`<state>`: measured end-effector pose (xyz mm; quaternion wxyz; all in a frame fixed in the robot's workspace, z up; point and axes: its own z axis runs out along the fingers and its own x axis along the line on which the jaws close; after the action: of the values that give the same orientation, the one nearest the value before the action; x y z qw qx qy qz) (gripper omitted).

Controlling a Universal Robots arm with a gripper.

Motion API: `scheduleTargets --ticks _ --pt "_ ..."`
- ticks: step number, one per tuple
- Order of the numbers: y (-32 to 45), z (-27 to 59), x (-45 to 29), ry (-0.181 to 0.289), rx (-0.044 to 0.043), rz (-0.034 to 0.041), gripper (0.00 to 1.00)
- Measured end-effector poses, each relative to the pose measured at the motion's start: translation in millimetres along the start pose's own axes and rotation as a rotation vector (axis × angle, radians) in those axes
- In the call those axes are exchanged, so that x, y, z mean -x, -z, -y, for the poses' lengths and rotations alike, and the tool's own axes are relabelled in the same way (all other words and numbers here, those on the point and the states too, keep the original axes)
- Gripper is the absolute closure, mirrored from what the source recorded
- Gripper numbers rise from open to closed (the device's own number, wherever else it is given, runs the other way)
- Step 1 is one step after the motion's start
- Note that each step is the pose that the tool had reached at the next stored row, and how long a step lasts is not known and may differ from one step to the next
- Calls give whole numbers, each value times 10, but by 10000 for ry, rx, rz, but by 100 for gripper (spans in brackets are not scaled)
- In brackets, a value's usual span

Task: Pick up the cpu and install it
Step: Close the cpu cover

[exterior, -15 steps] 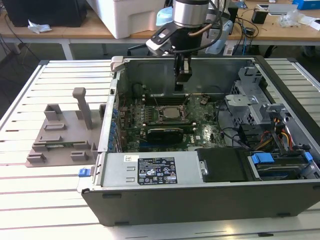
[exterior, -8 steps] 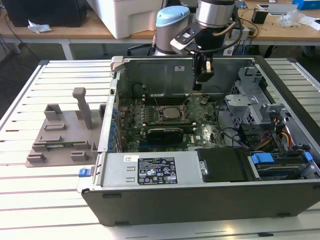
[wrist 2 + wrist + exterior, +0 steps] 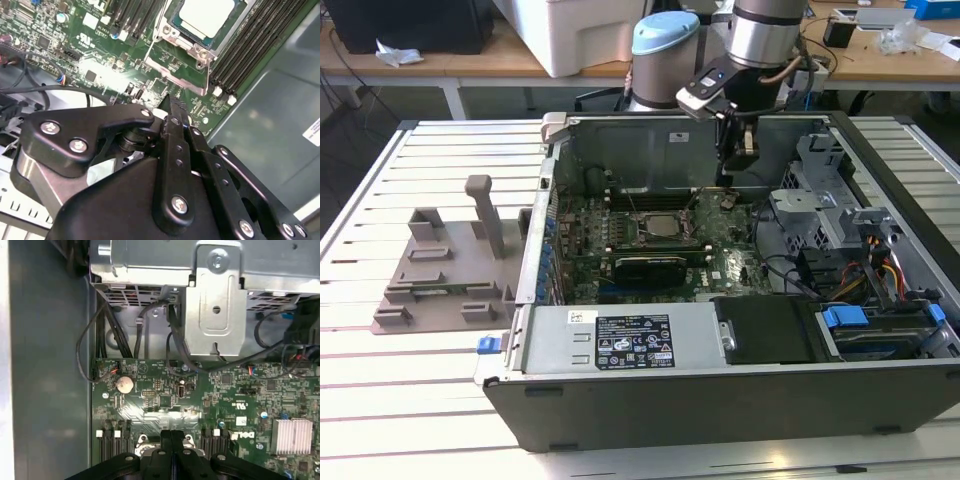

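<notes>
While the grey holder tray (image 3: 435,275) sits on the slatted counter (image 3: 410,390) at the exterior view's left, cpu (image 3: 662,224) lies in its socket inside the open computer case (image 3: 720,400), tool (image 3: 735,160) hangs above the board just right of it, fingers pressed together, holding nothing

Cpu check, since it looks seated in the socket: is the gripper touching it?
Apart. In the second wrist view the gripper sits clear of the cpu, with the socket frame showing between them.
</notes>
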<state>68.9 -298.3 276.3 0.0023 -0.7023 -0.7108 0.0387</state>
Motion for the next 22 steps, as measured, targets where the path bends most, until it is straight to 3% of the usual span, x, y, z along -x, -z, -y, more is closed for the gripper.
scheduleTargets --ticks 2,6,22 --pt "-71 -4 -10 -1 -1 1 89" --pt "-142 43 -14 0 -2 1 89" --pt "-164 289 -17 -1 -2 0 89"
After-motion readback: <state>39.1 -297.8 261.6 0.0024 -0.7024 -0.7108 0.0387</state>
